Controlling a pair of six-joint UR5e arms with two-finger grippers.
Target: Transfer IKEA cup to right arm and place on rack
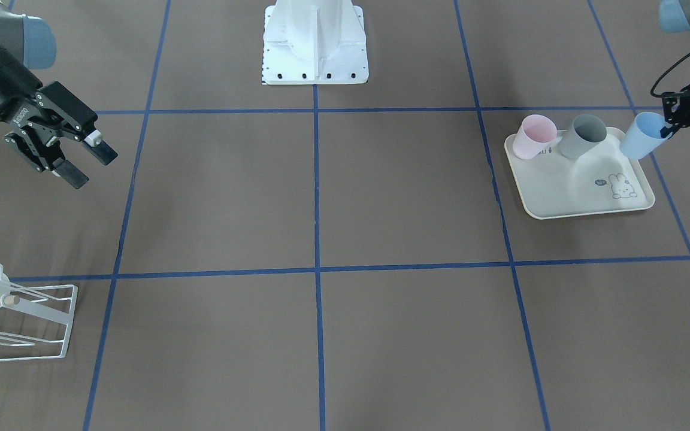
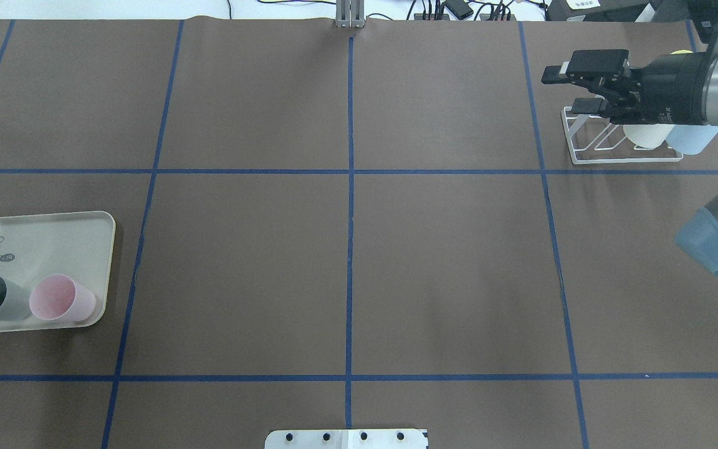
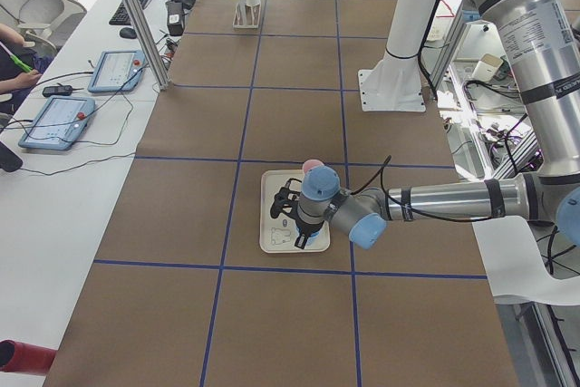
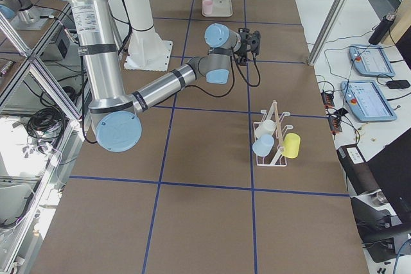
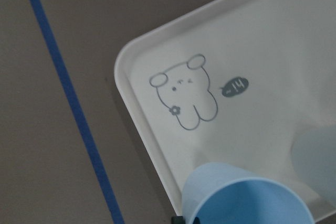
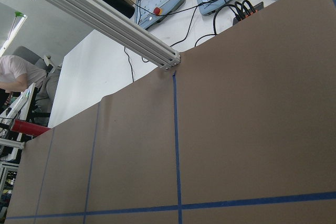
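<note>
The IKEA cup, a light blue cup [image 1: 643, 139], hangs tilted over the far corner of the cream tray [image 1: 566, 191], with my left gripper [image 1: 667, 127] shut on its rim. In the left wrist view the cup [image 5: 247, 200] sits at the bottom edge, below the tray's rabbit print. My right gripper [image 1: 90, 167] stands open and empty in the air, near the white wire rack [image 2: 621, 161]. The rack [image 1: 71, 317] holds a white cup [image 4: 264, 129], another blue cup [image 4: 262, 145] and a yellow cup [image 4: 291, 145].
A pink cup [image 1: 533, 136] and a grey cup [image 1: 583, 136] stand on the tray. The robot's white base [image 1: 315, 42] is at the table's middle back edge. Blue tape lines divide the brown table. A person sits beyond the table at the operators' desk [image 3: 54, 115].
</note>
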